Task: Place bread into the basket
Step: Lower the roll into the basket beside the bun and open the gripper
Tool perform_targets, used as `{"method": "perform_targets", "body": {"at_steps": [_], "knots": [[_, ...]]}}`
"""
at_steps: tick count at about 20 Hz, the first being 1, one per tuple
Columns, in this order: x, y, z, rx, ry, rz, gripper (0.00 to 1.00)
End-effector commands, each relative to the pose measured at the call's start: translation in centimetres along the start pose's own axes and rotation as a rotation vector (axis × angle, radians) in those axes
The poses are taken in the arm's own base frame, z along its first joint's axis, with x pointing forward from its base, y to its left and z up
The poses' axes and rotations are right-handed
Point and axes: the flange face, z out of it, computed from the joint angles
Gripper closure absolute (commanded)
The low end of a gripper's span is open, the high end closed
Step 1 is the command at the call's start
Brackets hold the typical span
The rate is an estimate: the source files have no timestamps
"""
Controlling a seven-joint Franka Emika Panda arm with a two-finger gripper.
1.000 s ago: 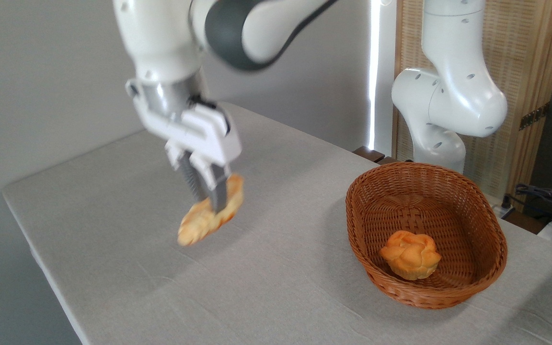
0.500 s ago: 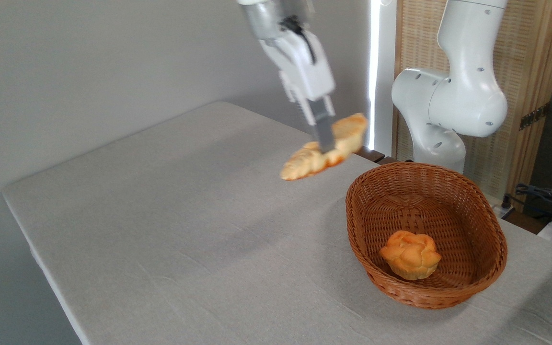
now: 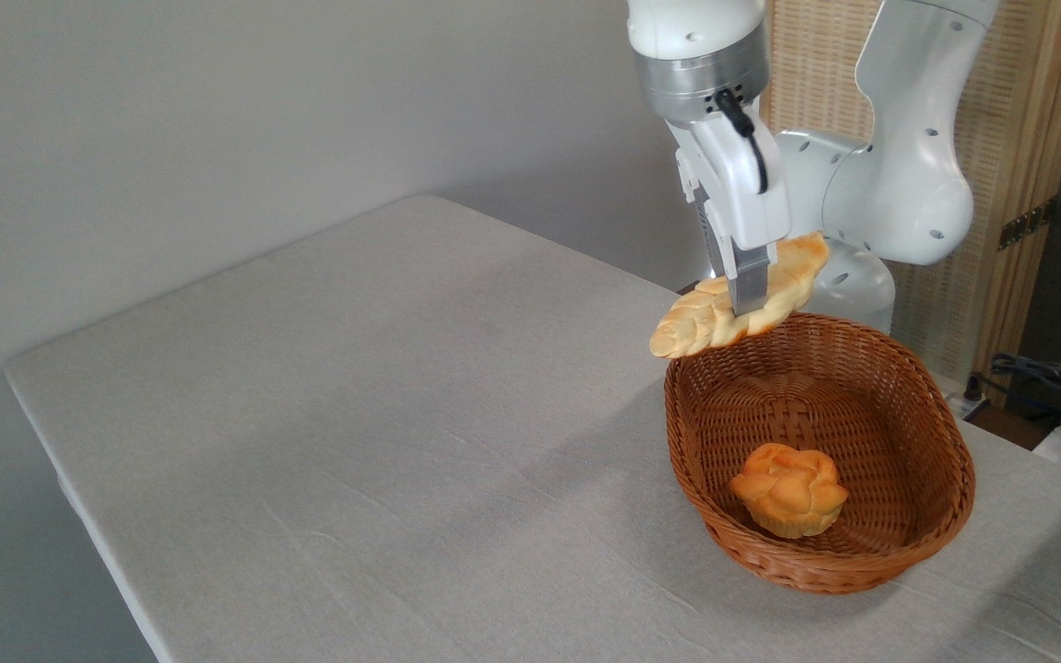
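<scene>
The table is covered with a pale grey cloth, which has some soft wrinkles near the front edge. Its left corner is rounded and the surface goes back toward the grey wall. On the right side of the table stands the basket, oval and woven, reddish-brown. It rests directly on the cloth, near the front right part, and it throws a soft shadow to the left.

The arm comes down from the top of the frame with its wrist pointing pretty much straight down. The gripper hangs in the air, fingers clamped on the bread around its middle, holding it tilted.
</scene>
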Motion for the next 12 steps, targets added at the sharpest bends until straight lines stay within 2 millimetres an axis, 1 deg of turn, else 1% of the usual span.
{"method": "perform_targets", "body": {"at_steps": [1,5,12], "knots": [[0.62,0.32,0.68,-0.051,-0.008,0.063,0.00],[0.95,0.30,0.67,-0.050,-0.011,0.073,0.00],[0.97,0.26,0.71,-0.051,-0.011,0.073,0.00]]}}
